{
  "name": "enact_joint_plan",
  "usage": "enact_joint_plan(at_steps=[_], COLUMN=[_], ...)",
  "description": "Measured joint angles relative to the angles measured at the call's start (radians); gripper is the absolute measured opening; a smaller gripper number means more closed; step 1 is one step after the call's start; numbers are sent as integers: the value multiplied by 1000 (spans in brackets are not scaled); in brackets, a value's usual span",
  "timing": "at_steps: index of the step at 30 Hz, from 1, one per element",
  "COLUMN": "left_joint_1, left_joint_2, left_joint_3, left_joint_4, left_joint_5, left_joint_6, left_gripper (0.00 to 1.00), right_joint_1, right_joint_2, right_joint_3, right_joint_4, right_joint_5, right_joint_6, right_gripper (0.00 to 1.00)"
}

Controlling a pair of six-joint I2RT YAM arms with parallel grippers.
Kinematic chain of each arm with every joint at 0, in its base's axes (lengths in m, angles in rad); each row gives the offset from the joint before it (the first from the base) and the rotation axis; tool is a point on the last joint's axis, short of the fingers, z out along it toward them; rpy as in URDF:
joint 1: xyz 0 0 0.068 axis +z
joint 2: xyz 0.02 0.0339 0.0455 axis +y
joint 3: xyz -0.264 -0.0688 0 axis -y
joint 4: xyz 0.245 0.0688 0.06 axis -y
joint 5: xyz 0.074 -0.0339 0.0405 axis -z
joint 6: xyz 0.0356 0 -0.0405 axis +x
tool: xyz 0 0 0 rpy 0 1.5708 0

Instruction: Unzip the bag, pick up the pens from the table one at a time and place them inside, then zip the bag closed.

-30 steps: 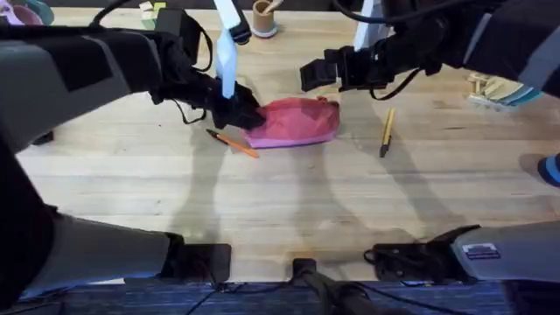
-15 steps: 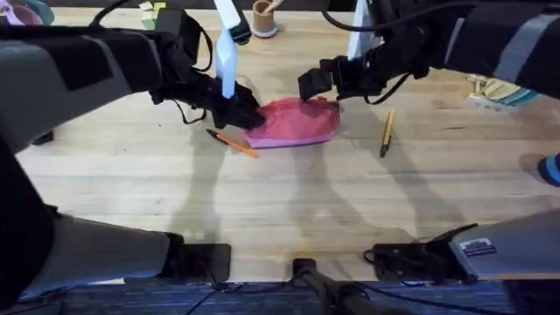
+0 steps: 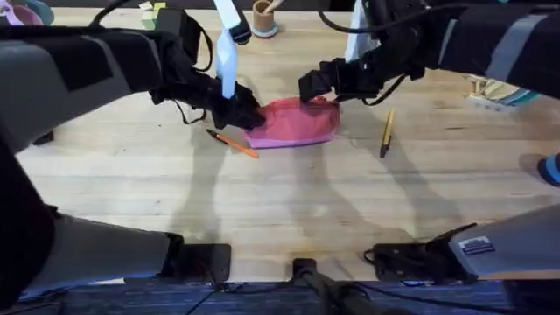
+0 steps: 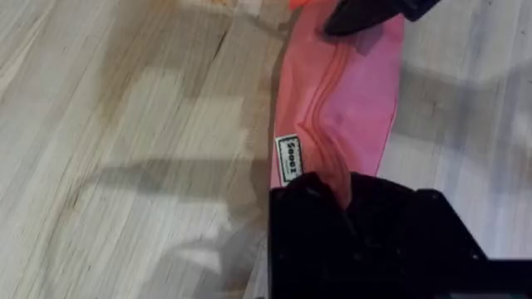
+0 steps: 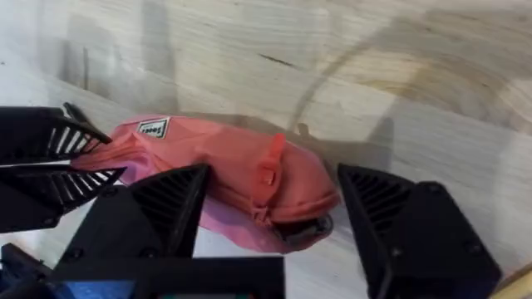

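Lying betw. right claw [image 5: 270, 220] fingers: bag [image 5: 241, 170]

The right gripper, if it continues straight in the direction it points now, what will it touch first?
Most likely the bag: the open right gripper frames the end with the zipper pull between its fingers. Depth is uncertain, but nothing lies between. The left gripper pinches the far end.

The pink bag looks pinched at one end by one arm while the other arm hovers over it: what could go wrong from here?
1. The left end effector grips only the end of the bag; when the zipper is tugged, the soft fabric may slip free or bunch up.
2. The right end effector is open astride the bag's far end; it may close on fabric rather than the small zipper pull.
3. The orange pen lies right beside the bag; a dragged bag could push it away.
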Motion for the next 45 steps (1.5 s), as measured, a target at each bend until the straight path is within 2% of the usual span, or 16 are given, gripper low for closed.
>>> enact_joint_plan(at_steps=[5, 9, 12, 19, 24, 32, 36, 45], left_joint_1=[0, 0, 0, 0, 0, 0, 0, 0], left_joint_2=[0, 0, 0, 0, 0, 0, 0, 0], left_joint_3=[0, 0, 0, 0, 0, 0, 0, 0], left_joint_4=[0, 0, 0, 0, 3, 4, 3, 2], left_joint_5=[2, 3, 4, 6, 13, 14, 14, 15], left_joint_6=[0, 0, 0, 0, 0, 0, 0, 0], left_gripper=[42, 42, 43, 42, 43, 42, 42, 42], right_joint_1=[3, 3, 3, 3, 3, 3, 3, -7], right_joint_2=[0, 0, 0, 0, 2, 2, 2, 2], right_joint_3=[2, 2, 2, 2, 2, 2, 25, 97], right_joint_4=[2, 1, 0, -1, -3, 0, -2, -12], right_joint_5=[-14, -13, -13, -13, -14, -14, -17, -5], right_joint_6=[0, 0, 0, -1, -7, -19, -35, -52], right_gripper=[638, 468, 386, 319, 128, 109, 35, 34])
